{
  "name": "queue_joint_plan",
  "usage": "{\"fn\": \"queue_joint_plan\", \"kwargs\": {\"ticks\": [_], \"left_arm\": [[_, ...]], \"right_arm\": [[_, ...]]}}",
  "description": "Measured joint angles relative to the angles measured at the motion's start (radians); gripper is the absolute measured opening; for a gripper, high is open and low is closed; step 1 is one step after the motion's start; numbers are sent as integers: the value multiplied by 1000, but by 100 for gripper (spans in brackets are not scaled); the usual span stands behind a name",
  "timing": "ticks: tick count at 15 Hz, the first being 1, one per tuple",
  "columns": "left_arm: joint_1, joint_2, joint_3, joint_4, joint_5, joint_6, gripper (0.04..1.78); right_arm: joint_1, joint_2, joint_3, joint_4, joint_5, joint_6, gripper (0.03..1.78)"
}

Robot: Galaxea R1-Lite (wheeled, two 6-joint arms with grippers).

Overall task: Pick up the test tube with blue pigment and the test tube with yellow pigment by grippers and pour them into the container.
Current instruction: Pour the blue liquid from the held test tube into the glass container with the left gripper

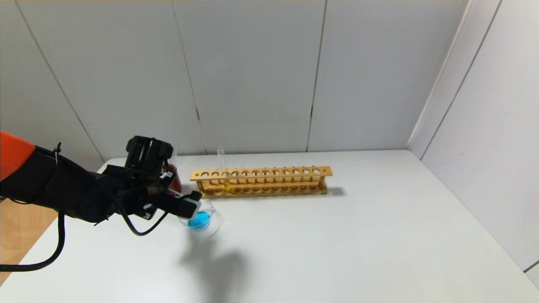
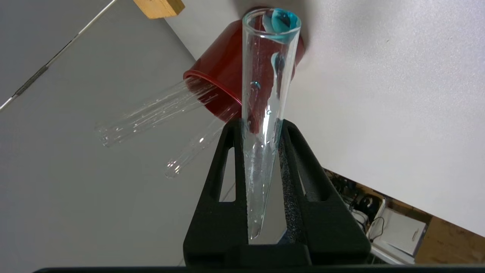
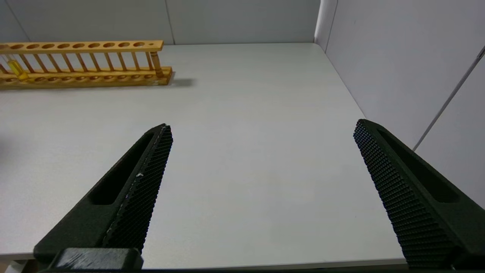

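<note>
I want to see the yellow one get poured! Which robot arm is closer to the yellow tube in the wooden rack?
Left. The left pincer holds the blue tube over the container, just in front of the yellow tube. The right pincer waits open, far past the rack's other end.

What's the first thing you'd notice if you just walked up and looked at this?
The blue puddle in the little glass dish near the table's left side, bright against the white top. The left gripper is shut on a tipped test tube, its mouth over the dish with blue drops still inside. Behind stands a long wooden rack holding one tube with yellow liquid.
</note>
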Motion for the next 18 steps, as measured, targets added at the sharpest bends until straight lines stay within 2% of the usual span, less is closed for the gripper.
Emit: {"fn": "queue_joint_plan", "kwargs": {"ticks": [5,10,13,18], "left_arm": [[-7,-10,-10,-5,30,70,32],[-48,-11,-27,-6,66,104,32],[-61,-10,-29,-7,119,133,32],[-74,-9,-29,-2,125,158,32]], "right_arm": [[0,0,0,0,0,0,175],[0,0,0,0,-1,0,175],[0,0,0,0,-1,0,175],[0,0,0,0,0,0,175]]}}
